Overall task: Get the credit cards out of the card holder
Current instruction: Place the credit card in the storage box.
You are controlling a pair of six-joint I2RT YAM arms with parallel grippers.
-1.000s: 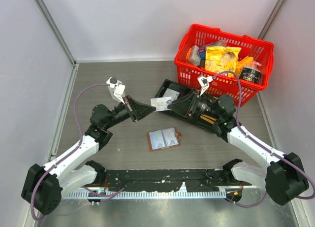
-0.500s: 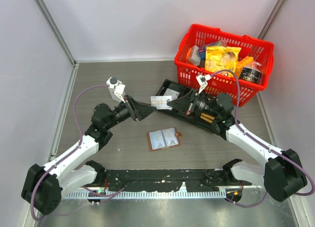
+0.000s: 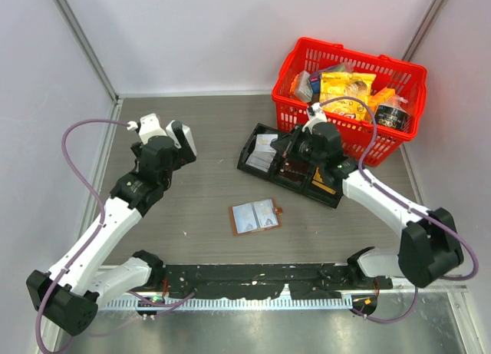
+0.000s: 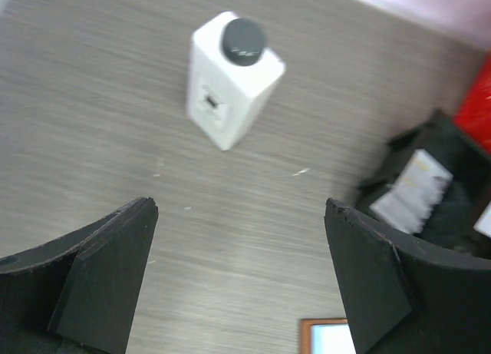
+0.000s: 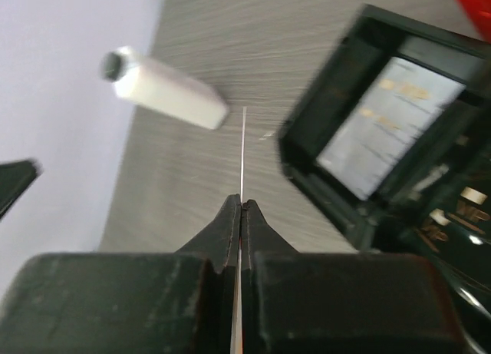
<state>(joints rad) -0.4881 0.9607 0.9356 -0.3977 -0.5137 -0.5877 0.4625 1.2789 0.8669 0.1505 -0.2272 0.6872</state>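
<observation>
Bright, even overhead light fills the sharp top view, leaving faint soft shadows under the arms and a dull sheen on the metal rail point(image 3: 253, 302). Both wrist views are softer. The white bottle point(image 4: 230, 77) blurs slightly in the left one; in the right one it and the black tray point(image 5: 303, 166) smear, and the credit card point(image 5: 243, 154) is a thin bright edge.
</observation>
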